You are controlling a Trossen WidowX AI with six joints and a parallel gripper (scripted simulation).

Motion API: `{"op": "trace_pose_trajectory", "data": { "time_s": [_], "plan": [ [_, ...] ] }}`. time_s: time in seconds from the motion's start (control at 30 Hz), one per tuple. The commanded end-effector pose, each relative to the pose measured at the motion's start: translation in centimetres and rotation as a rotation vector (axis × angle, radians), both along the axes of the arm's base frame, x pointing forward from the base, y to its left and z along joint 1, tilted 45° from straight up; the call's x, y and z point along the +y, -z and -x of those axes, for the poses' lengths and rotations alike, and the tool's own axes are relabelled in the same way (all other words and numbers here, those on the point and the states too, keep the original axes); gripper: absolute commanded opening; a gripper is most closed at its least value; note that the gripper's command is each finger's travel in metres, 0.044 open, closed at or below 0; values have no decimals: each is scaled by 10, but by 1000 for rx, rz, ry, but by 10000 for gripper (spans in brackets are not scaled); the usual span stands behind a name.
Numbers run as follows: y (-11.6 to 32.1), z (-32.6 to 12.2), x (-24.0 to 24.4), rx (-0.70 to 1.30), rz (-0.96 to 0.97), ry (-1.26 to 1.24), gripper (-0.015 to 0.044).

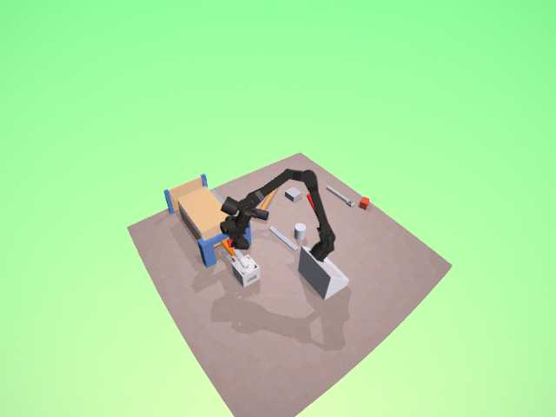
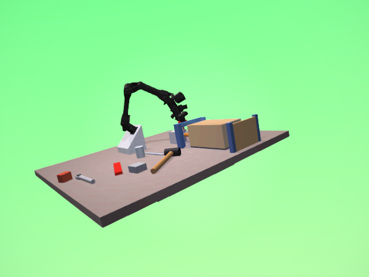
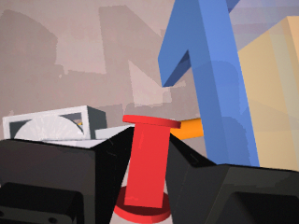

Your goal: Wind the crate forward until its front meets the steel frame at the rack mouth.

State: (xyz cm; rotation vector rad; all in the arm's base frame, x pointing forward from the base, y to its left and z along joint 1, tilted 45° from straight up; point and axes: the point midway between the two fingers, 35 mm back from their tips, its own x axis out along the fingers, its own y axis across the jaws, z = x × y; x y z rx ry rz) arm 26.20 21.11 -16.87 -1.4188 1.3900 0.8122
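Observation:
The crate (image 1: 201, 208) (image 2: 208, 134) (image 3: 276, 93) sits flat in the cubby, its front close behind the blue steel frame (image 1: 207, 253) (image 2: 179, 137) (image 3: 224, 93); whether they touch I cannot tell. An orange strap (image 1: 228, 248) (image 2: 186, 134) (image 3: 189, 128) runs between crate and winch. The white winch (image 1: 239, 274) (image 2: 172, 137) (image 3: 95, 121) stands in front of the frame. The pale crank arm lies over its top; its key is hidden. My gripper (image 3: 148, 133) is shut on the handle's red grip (image 3: 149, 163), beside the frame and above the bench.
A mallet (image 1: 269, 199) (image 2: 172, 152) lies beside the rack. A grey bar (image 1: 282, 237) (image 2: 153, 153), white cylinder (image 1: 300, 231) (image 2: 139, 152), grey block (image 1: 293, 194) (image 2: 136, 167), red bar (image 2: 117, 168), wrench (image 1: 340, 195) (image 2: 85, 178) and red block (image 1: 364, 202) (image 2: 64, 176) lie farther off.

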Motion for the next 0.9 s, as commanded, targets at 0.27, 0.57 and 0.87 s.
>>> {"op": "trace_pose_trajectory", "data": {
  "time_s": [0.27, 0.57, 0.87],
  "plan": [
    [17, 4, 16, 6, -17, 4, 0],
    [24, 7, 24, 6, -17, 4, 0],
    [32, 12, 31, 6, -18, 4, 0]
  ]
}}
